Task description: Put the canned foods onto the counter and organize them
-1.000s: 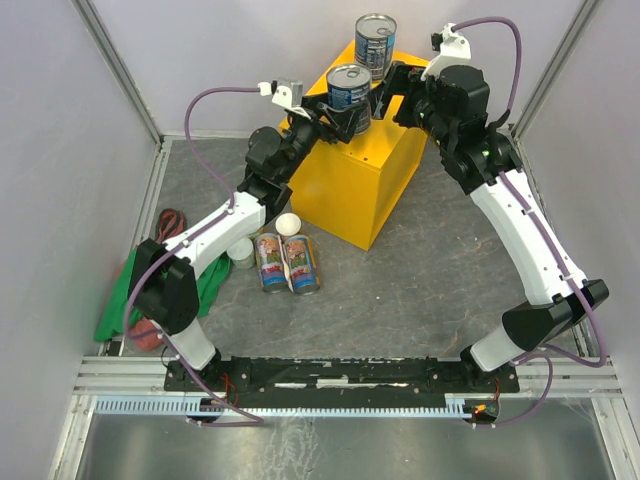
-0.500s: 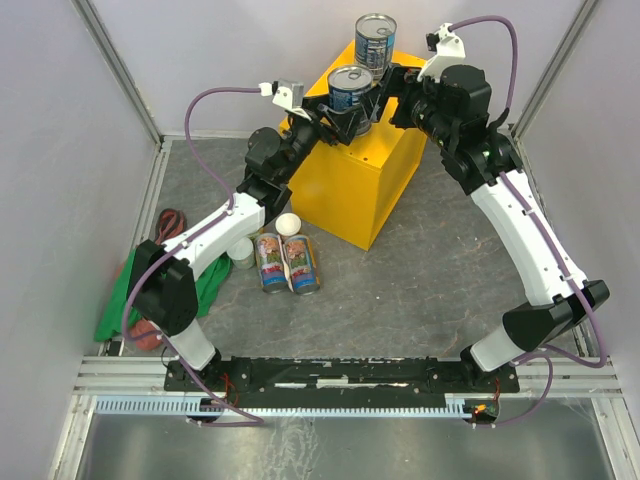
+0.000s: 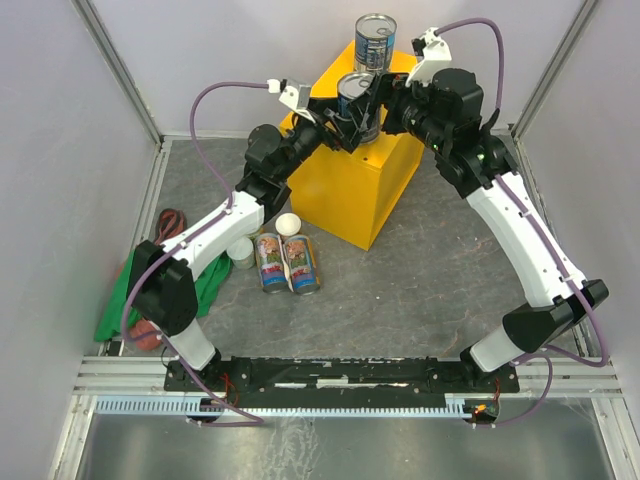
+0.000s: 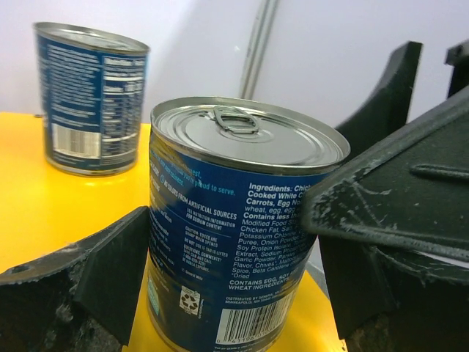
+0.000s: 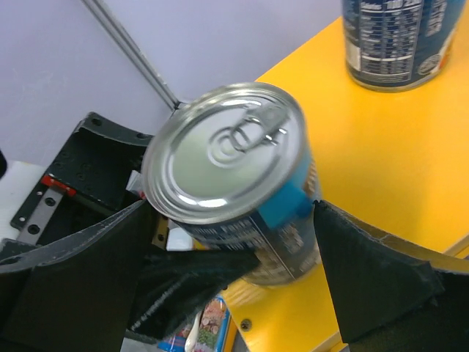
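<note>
A wide blue-labelled can (image 4: 242, 220) with a silver pull-tab top stands upright on the yellow counter (image 3: 350, 190). My left gripper (image 4: 234, 249) is open around it, with a sliver of yellow showing between the can and the right finger (image 4: 381, 220). My right gripper (image 5: 227, 242) is open too and straddles the same can (image 5: 234, 169) from the other side. In the top view both grippers, left (image 3: 343, 110) and right (image 3: 385, 102), meet at this can (image 3: 357, 95). A second blue can (image 3: 375, 40) stands at the counter's far corner.
On the grey floor left of the counter lie two tall colourful cans (image 3: 287, 263) side by side, with two small pale-lidded cans (image 3: 288, 223) (image 3: 240, 251) beside them. A green cloth (image 3: 125, 300) and a red object (image 3: 170, 222) lie by the left wall.
My left gripper shifted the blue can slightly on the counter, and its jaws have widened. My right gripper has moved left so that its fingers stand around the same can.
</note>
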Available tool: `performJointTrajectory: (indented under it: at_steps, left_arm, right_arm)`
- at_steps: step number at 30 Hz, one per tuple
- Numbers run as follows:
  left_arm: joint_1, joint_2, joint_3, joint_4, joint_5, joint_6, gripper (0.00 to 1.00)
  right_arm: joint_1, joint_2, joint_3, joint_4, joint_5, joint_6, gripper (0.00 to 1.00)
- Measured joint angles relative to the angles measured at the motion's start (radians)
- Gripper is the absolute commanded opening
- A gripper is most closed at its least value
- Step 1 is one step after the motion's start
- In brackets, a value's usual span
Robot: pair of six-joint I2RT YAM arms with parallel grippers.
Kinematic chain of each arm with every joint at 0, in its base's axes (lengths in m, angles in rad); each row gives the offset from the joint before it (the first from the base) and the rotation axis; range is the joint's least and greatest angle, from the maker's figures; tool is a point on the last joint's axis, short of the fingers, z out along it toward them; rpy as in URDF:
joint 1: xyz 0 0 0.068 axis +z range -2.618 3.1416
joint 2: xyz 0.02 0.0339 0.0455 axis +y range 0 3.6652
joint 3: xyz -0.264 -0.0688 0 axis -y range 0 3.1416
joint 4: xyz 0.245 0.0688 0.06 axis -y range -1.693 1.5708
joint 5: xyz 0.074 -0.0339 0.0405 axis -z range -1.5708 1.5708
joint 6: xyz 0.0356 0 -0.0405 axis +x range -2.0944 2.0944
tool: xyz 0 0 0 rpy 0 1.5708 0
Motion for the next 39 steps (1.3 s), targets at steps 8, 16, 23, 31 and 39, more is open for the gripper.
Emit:
performJointTrajectory:
  at_steps: [8,16,23,31,39]
  left_arm:
    - [-0.007,-0.011,0.0,-0.023,0.062,0.0,0.93]
    - [-0.007,-0.026,-0.009,-0.039,0.076,0.0,0.93]
    - [-0.007,-0.026,-0.003,-0.057,0.076,0.011,0.93]
    - [-0.007,-0.028,0.002,-0.101,0.075,0.071,0.94]
    - [-0.009,-0.044,-0.005,-0.174,0.076,0.113,0.92]
  right_arm:
    - [0.023,0.001,0.015,-0.027,0.014,-0.024,0.99]
    - [0.032,0.019,0.064,-0.083,0.04,-0.043,0.99]
    - [0.034,0.042,0.093,-0.097,0.051,-0.055,0.99]
    - [0.036,0.093,0.158,-0.105,0.081,-0.068,0.99]
    - [0.036,0.143,0.208,-0.089,0.124,-0.071,0.99]
